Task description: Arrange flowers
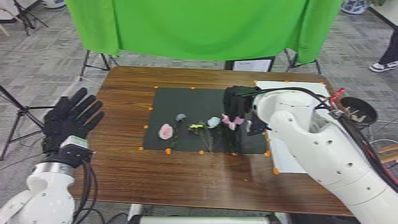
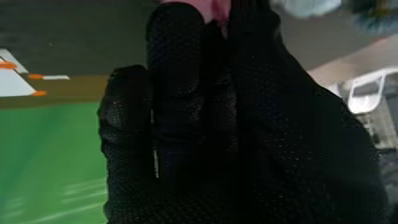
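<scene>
1. The right hand (image 1: 238, 104) is above the dark mat (image 1: 195, 100), at the pink flower (image 1: 233, 122); I cannot tell whether it is clamped on this flower.
2. The left hand (image 1: 67, 117) is beside the brown table (image 1: 120, 170), its fingers straight and spread apart.
3. On the mat there lie also a pale pink flower (image 1: 166, 131) and some yellow flowers (image 1: 197, 126).

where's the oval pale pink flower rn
In the head view, the pale pink flower lies on the left side of the dark mat, left of the yellow flower.
</scene>
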Available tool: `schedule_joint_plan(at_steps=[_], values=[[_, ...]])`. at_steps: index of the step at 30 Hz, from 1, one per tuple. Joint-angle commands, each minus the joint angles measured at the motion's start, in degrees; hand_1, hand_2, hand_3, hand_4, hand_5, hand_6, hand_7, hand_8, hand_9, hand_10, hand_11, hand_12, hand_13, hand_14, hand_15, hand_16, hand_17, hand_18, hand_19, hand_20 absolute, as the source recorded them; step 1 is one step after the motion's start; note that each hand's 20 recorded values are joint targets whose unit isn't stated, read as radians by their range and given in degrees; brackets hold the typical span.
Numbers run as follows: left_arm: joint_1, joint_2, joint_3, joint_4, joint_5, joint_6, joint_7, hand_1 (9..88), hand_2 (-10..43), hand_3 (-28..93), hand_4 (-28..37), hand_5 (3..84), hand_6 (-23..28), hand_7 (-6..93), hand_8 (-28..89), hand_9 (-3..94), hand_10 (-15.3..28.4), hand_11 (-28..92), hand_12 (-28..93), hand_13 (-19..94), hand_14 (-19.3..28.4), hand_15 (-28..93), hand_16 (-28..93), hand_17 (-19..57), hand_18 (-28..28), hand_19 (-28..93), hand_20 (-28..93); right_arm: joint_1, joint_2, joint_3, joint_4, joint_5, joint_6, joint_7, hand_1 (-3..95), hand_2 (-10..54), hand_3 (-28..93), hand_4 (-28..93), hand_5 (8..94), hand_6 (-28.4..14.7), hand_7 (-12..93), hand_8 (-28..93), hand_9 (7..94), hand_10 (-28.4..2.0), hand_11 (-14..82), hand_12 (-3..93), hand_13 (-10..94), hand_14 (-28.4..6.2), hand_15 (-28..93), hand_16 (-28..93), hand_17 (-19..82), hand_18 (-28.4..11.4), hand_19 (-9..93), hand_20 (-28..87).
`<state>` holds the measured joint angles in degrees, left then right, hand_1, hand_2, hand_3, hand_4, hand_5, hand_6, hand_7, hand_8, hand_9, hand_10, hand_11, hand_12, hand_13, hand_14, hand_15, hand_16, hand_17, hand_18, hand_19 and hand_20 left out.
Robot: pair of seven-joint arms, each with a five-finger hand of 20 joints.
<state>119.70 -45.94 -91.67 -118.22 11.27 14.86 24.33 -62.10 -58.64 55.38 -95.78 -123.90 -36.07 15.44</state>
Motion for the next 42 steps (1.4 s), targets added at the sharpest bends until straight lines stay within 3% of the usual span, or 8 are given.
schedule_joint_plan(at_steps=[1,5,18,23,27,32,35,42], values=[[0.3,0.02,-0.24,-0.04,0.46,0.27,-0.66,27.7,12.0,72,-28.3,41.6,9.1,12.1,-7,34.1,15.9,20,14,23,16.1,34,-5,-7.6,15.5,33,10,-1.1,-0.4,1.9,-0.8,-1.3,-1.8,0.0,61.3,-9.5,64,-28,62.2,2.1,29,-5,78.7,-6.2,12.1,46.4,76,-2.1,30,50,45,-14.1,79,35],[0.1,0.19,0.17,-0.22,0.17,0.69,-0.45,27.6,11.9,72,-28.3,38.4,9.1,11.4,-7,33.9,15.8,20,14,23,16.1,34,-5,-7.7,15.6,33,10,-1.0,0.7,1.2,-1.3,0.6,-1.3,1.1,59.4,-9.5,64,-28,61.2,2.2,26,-15,77.1,-6.8,10.7,44.3,75,-2.4,31,50,44,-14.5,79,36],[0.7,0.08,0.05,-0.51,-0.02,0.48,0.58,27.4,11.6,72,-28.3,35.8,8.8,11.0,-6,33.3,15.9,21,14,23,16.2,34,-5,-7.5,15.5,33,10,-1.3,1.8,3.6,-3.7,2.3,-2.7,1.9,52.6,-9.5,69,-28,59.6,1.2,24,-15,69.9,-9.5,17.7,28.6,72,-4.1,36,44,42,-15.8,79,39],[0.1,-0.20,0.51,-0.26,0.32,-0.12,0.29,27.5,11.6,72,-28.3,37.2,9.1,11.3,-6,33.3,15.9,21,14,22,16.1,34,-5,-7.5,15.6,33,10,-2.5,4.9,5.7,-6.2,4.4,3.4,5.6,48.9,-9.5,71,-28,58.3,0.7,23,-14,67.9,-10.7,21.3,21.6,70,-6.0,39,39,41,-16.3,80,39],[-0.8,-0.34,1.28,-0.10,0.13,-0.16,0.25,27.4,11.6,72,-28.3,37.7,9.4,11.3,-7,33.3,15.9,21,14,22,16.1,34,-5,-7.6,15.6,32,10,-5.3,9.5,8.3,-7.4,5.6,8.7,9.6,37.5,-4.3,75,-26,55.8,-1.7,21,-13,59.7,-14.4,16.3,18.5,56,-12.6,30,20,36,-17.0,66,27],[-1.6,-0.16,1.57,0.31,1.03,-1.77,-0.38,27.4,11.6,72,-28.3,38.4,9.3,11.5,-7,33.3,16.0,20,14,22,16.2,34,-5,-7.6,15.6,32,10,-9.9,12.8,13.9,-7.4,14.6,16.3,18.3,31.8,1.3,77,-26,44.4,-5.8,19,-12,46.0,-17.9,13.1,15.9,40,-16.6,27,14,27,-17.8,57,19],[0.0,-0.46,0.43,0.22,1.35,-2.21,-0.63,27.2,11.7,72,-28.3,38.8,9.4,11.6,-7,33.3,16.1,20,14,22,16.2,34,-5,-7.6,15.6,32,10,-8.6,13.1,13.9,-4.9,11.4,16.1,17.6,28.9,4.3,77,-26,39.0,-8.0,16,-11,39.4,-19.9,12.7,15.7,32,-18.0,26,13,22,-18.0,53,16],[0.2,-0.77,0.16,0.46,2.10,-3.66,-1.69,27.0,11.9,71,-28.3,38.9,9.4,11.2,-7,32.9,16.0,20,14,22,16.3,33,-5,-7.7,15.6,32,10,-2.2,11.8,13.4,4.0,15.4,14.0,21.9,30.8,2.6,78,-26,39.0,-7.3,17,-11,35.6,-18.8,11.3,14.3,28,-17.2,22,11,18,-17.7,49,14]])
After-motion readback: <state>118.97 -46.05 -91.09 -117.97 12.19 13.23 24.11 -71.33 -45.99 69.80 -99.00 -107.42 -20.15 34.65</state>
